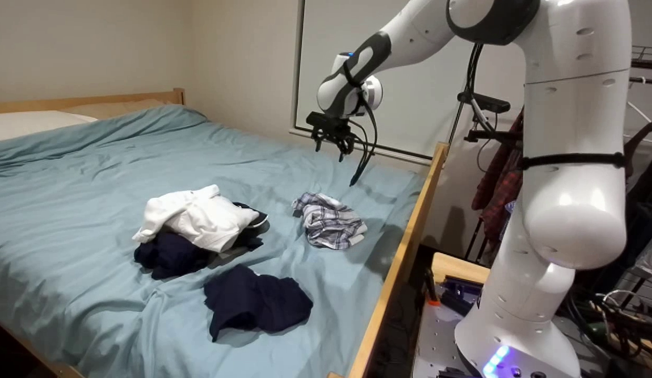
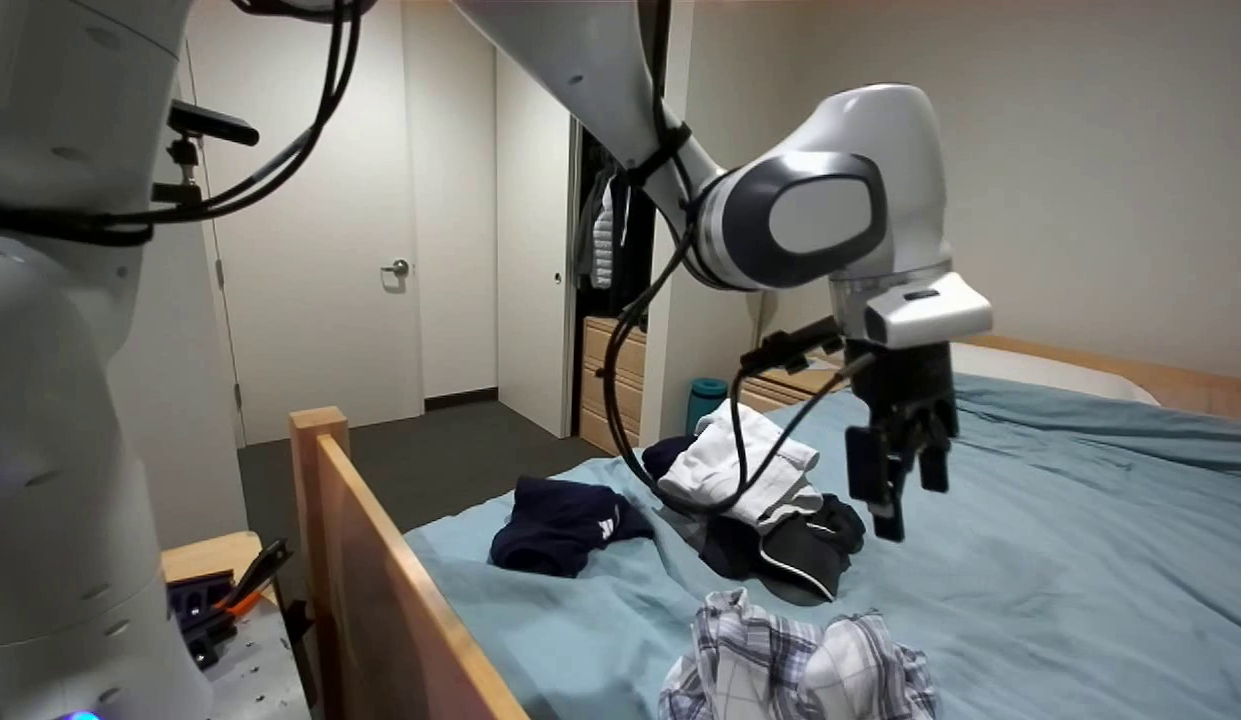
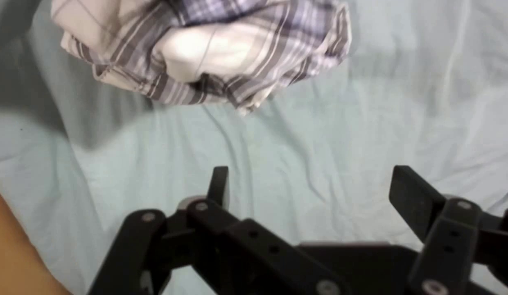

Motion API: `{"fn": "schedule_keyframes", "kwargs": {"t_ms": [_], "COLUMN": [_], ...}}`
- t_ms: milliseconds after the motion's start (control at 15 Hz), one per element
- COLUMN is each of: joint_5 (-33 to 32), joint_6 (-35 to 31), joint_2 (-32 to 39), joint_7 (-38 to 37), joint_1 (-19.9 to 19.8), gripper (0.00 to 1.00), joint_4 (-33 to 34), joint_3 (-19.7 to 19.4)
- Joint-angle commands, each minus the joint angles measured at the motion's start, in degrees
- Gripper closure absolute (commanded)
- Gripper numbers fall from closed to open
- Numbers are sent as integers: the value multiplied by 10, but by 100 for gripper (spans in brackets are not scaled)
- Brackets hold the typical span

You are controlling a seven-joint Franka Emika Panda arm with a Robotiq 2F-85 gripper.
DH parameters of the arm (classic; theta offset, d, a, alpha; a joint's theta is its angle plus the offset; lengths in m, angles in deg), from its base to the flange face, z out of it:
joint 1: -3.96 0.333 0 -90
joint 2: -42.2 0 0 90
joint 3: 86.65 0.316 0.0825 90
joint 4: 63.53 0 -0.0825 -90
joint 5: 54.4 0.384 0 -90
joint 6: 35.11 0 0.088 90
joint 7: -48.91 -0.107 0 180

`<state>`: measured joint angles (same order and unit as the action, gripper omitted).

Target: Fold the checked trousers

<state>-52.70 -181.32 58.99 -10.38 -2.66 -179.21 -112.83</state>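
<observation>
Pale walls (image 1: 241, 58) meet behind the bed (image 1: 121, 98), where blue bedding (image 1: 84, 210) lies wrinkled and a wooden rail (image 1: 404, 252) runs along 1 edge. From afar I find the checked trousers (image 1: 331, 223) on that bedding, crumpled into a loose bunch near the rail. Well apart from them, a white garment (image 1: 197, 218) lies over a dark navy bundle (image 1: 171, 256) and partly over a black piece with white trim (image 2: 810, 555); 1 more navy garment (image 1: 257, 304) lies near that bundle. My gripper (image 1: 330, 152) hangs above the bed, pointing down in both exterior views. Its 2 fingers (image 3: 415, 200) stand wide apart, and in my wrist view I see bedding between them. From there the trousers lie along the top, ahead of the fingers and apart from both.
</observation>
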Motion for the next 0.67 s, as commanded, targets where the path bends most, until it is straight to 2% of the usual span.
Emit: {"fn": "schedule_keyframes", "kwargs": {"t_ms": [0,133,200,400,467,600], "joint_5": [-60,-110,-74,-98,-49,-35], "joint_6": [56,73,60,71,64,83], "joint_2": [-80,-91,-67,-80,-80,-80], "joint_7": [6,-1,-2,-4,92,143], "joint_1": [34,50,24,37,26,25], "gripper": [0,0,0,0,0,0], "joint_4": [-21,-19,0,-4,-7,-6], "joint_3": [50,79,83,101,120,138]}}
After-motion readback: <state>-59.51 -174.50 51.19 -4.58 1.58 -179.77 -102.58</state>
